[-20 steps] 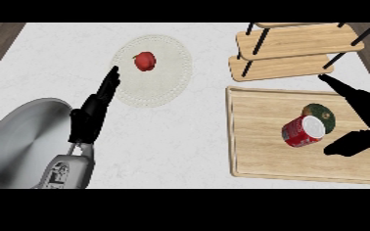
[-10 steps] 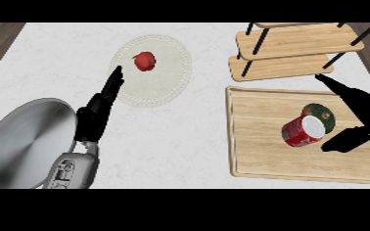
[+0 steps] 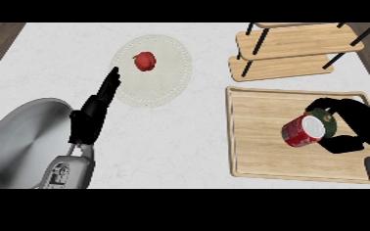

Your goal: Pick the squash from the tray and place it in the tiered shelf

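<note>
Head view: your right hand [image 3: 348,123] sits at the 4 o'clock side of the frame, over the wooden tray [image 3: 256,127], with its fingers and thumb curled around the green thing just behind a red can [image 3: 303,130] that lies tilted, its pale end facing up. This green, dark-striped thing, apparently the squash [image 3: 325,121], shows just behind the can at its 2 o'clock edge, mostly hidden between the can and your palm. Both are inside the tray, toward its right half. At 1 o'clock from the tray stands the tiered shelf [image 3: 296,44], its wooden boards bare. Your left hand [image 3: 92,112] is at 8 o'clock, fingers straight and relaxed, tips pointing up toward the round white plate [image 3: 168,85] and overlapping its lower left rim. A small red fruit [image 3: 145,61] rests on the plate's upper half. A grey metal pan [image 3: 25,142] lies at 7 o'clock, just beside the left forearm.
</note>
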Controlling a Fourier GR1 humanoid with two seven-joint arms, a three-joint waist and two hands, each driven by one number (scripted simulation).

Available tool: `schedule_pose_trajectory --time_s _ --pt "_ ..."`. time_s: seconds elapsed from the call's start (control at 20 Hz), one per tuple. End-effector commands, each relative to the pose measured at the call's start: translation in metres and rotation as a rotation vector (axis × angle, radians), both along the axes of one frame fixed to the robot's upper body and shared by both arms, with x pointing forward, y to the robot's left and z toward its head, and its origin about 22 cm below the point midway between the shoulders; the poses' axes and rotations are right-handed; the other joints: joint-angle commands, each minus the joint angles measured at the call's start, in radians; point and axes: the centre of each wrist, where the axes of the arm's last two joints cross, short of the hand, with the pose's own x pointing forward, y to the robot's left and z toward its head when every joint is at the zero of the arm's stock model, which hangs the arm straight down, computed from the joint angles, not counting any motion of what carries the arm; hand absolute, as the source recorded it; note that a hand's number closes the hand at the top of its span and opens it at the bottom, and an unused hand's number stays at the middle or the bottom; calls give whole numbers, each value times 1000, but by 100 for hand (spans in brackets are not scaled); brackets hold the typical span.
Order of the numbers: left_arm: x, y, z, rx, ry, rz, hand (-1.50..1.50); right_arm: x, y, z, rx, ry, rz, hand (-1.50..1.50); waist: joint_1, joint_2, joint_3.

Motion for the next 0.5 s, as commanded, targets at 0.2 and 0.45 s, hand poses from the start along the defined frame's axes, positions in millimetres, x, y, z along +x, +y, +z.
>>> schedule_pose_trajectory --time_s 0.2,0.45 --pt "-7 3 21 9 4 -4 0 -8 2 -19 -52 -66 55 150 0 0 1" --pt "1 4 -4 11 15 6 0 -16 42 -7 16 -119 35 150 -5 0 1"
